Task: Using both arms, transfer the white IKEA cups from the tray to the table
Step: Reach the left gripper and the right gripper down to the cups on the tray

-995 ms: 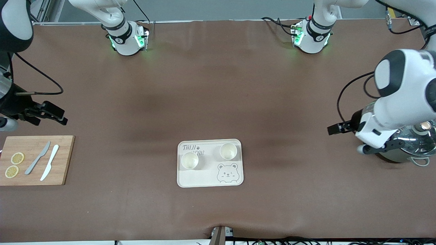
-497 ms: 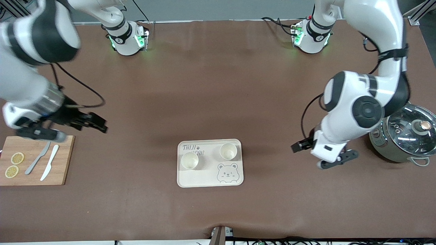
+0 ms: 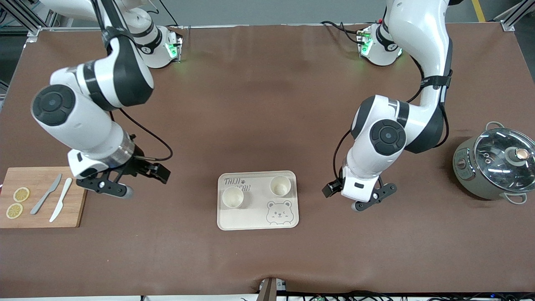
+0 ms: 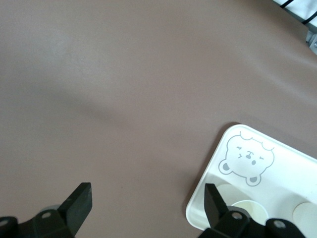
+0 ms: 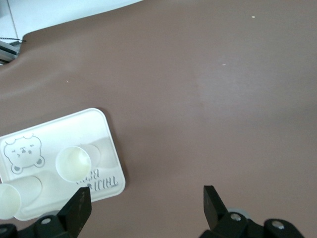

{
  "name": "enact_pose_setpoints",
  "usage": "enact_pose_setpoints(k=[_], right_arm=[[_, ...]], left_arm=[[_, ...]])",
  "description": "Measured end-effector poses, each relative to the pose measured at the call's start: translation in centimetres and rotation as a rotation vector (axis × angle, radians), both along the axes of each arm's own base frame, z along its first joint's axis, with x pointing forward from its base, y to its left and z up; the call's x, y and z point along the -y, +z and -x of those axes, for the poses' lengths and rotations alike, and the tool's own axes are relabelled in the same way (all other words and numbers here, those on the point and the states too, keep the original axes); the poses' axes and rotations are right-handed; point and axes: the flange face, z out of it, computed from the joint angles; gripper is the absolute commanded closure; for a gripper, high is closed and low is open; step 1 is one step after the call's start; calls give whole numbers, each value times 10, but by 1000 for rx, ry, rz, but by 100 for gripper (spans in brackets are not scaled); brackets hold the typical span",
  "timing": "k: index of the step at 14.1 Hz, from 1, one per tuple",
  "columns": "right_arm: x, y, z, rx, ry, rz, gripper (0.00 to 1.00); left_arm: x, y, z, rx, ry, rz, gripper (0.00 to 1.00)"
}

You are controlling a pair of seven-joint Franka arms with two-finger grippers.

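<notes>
Toward the right arm's end of the worktop (image 3: 259,104), the right gripper (image 3: 156,173) has swung in from the table edge and now hangs over bare cloth between the cutting board (image 3: 44,196) and the tray (image 3: 257,223), jaws wide, holding nothing. Board with its two knives and lemon slices is unchanged. Tray hasn't moved; both white IKEA cups (image 3: 233,197) sit on it upright and untouched, one by the lettering, the second cup (image 3: 280,185) closer to the left arm's end and a bit farther from the front camera. Right wrist view shows the tray (image 5: 106,124) just beside its open fingers (image 5: 78,208), cup (image 5: 74,162) in sight. Left gripper (image 3: 333,190) has also come in, off the pot (image 3: 495,163) and over cloth just beside the tray's edge, jaws wide and empty; left wrist view has the tray corner (image 4: 218,163) next to one finger (image 4: 214,201). Net: both arms have closed most of the approach at once, no contact yet. Likely next is lining each gripper up over its nearer cup and descending; both transfers are still to do.
</notes>
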Motion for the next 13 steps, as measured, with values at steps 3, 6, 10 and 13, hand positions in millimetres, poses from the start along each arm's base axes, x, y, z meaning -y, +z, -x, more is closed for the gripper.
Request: enact_pose_setpoints(k=[3,6,10,13], right_arm=[[-30,-40,-10,31,-10,-8,0],[-44,-88,-21,37,-4,-3,0],[-68,-129,-22,45,-26,-8,0],[-99,-149,-14,50,-4,-8,0]], left_arm=[[20,-8,4,17,4,7,0],[63,-13,18,51,-25,38,0],[111,-46,41,48,-83,39,0],[130,-93,54,9,-112,11,0]])
